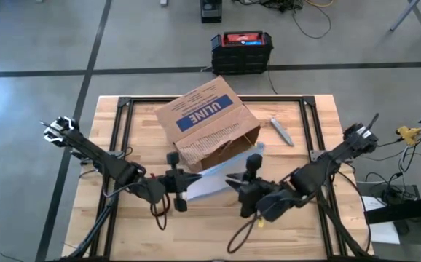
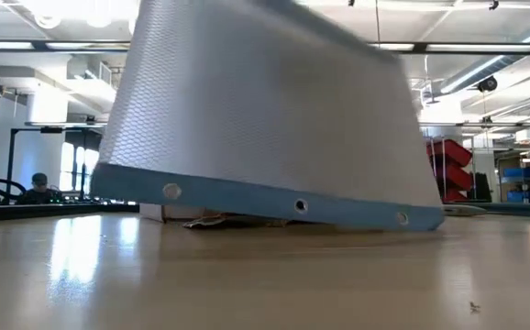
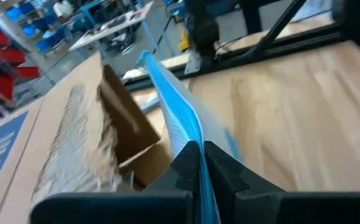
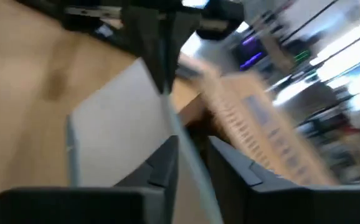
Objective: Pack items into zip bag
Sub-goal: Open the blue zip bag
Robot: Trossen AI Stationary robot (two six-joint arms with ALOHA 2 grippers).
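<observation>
Together, both end effectors hold the bag (image 1: 214, 182) just beside the box (image 1: 207, 120) opening on the table (image 1: 298, 225): left end effector (image 1: 183, 182) pinched shut on its edge, right end effector (image 1: 234, 183) loosely straddling it, probably to spread its mouth.

Industrial lab or warehouse; grey concrete floor with black tape lines (image 1: 43, 73); red storage bins (image 2: 448, 170); ceiling strip lights (image 2: 63, 44)

The box (image 1: 207, 120) on the bench (image 1: 298, 218) carries "ULINE" in white letters on a blue patch (seen from above, running slantwise along its top face). Nothing else can be read in any view.
</observation>
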